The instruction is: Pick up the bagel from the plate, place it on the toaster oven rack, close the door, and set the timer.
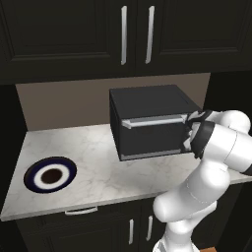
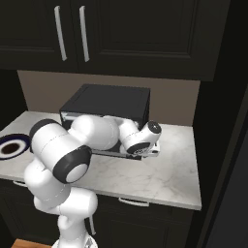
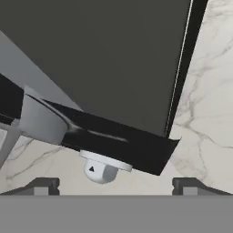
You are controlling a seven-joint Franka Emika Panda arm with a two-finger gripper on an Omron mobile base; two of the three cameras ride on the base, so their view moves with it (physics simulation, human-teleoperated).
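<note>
- Viewing the left base view, we see the black toaster oven at centre frame on the marble surface, its door nearly upright, with the silver bar handle running along its upper edge.
- We place the plate, navy-rimmed with a white ring and dark brown centre, at the lower left of that frame, well apart from the oven; in the right base view it sits at the left edge.
- We cannot find the bagel on the plate; whether it lies inside the oven, behind the door, we cannot tell.
- We see the white arm rise from the lower right of the left base view, its wrist at the right end of the oven front.
- In the hand view, we see the two dark tips of the claw standing wide apart at the bottom corners, clamped on nothing.
- Between those tips, low in the hand view, we note a small white knob with a dark triangular mark, set under a black edge of the oven.
- Dark cabinet doors with silver handles fill the top of both base views.
</note>
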